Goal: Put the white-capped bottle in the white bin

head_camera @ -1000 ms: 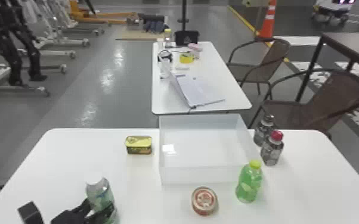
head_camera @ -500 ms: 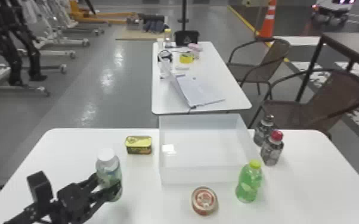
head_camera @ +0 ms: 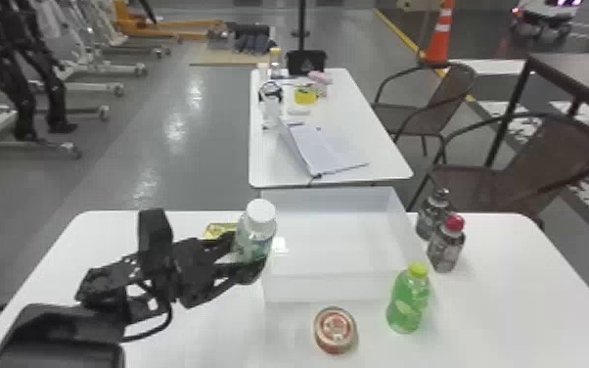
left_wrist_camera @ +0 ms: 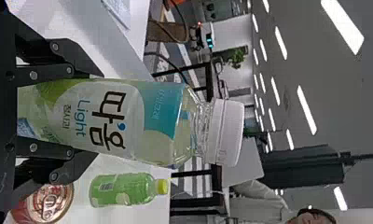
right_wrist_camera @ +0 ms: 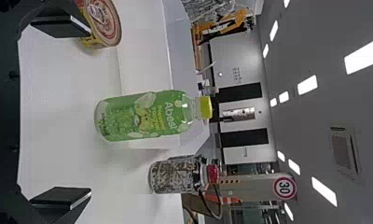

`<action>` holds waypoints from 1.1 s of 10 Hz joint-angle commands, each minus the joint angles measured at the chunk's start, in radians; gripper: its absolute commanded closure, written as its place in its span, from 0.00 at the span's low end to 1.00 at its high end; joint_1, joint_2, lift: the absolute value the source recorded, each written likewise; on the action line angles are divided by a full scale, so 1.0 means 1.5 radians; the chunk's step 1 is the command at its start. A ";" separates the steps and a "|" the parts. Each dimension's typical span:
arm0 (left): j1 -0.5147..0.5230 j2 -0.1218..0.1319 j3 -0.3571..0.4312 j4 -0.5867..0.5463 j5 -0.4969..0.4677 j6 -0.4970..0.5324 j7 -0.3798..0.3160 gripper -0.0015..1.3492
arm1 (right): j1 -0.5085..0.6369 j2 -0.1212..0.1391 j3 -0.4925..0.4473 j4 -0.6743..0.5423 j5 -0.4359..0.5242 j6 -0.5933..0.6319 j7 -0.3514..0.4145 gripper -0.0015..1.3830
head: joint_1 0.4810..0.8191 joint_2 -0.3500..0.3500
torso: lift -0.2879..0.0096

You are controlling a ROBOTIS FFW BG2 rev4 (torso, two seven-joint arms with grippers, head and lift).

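On the bench (head_camera: 484, 318), the white bin (head_camera: 328, 288) lies toward three o'clock from the left claw (left_wrist_camera: 96, 116), which is clamped on the white-capped bottle (head_camera: 254, 237), near upright by the bin's nine-o'clock wall, cap (head_camera: 261, 210) uppermost.

Two chairs (head_camera: 553, 171) (both brown) stand on the shiny grey floor (head_camera: 200, 166).

Illumination: bright, from overhead.
We observed rows of lit ceiling strips (left_wrist_camera: 307, 110) in both wrist views. In the head view, we noted glare on the grey floor (head_camera: 200, 147) and a bright reflection inside the white bin (head_camera: 328, 288); soft shadow lay beside the green bottle (right_wrist_camera: 142, 116).
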 commanded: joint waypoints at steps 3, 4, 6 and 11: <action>-0.093 0.004 -0.058 0.024 -0.130 0.001 -0.002 0.61 | -0.015 -0.002 0.002 0.005 0.000 0.000 0.001 0.07 | 0.20 0.50 | 0.63; -0.120 0.004 -0.081 0.043 -0.172 -0.002 -0.001 0.61 | -0.019 -0.002 0.003 0.006 0.000 0.000 0.000 0.07 | 0.20 0.50 | 0.63; -0.185 -0.012 -0.120 0.152 -0.270 -0.017 0.013 0.61 | -0.025 -0.003 0.005 0.008 0.001 0.001 0.000 0.07 | 0.20 0.50 | 0.63; -0.253 -0.017 -0.262 0.214 -0.387 0.045 0.025 0.60 | -0.033 -0.034 0.030 0.005 -0.016 0.001 -0.031 0.07 | 0.20 0.50 | 0.63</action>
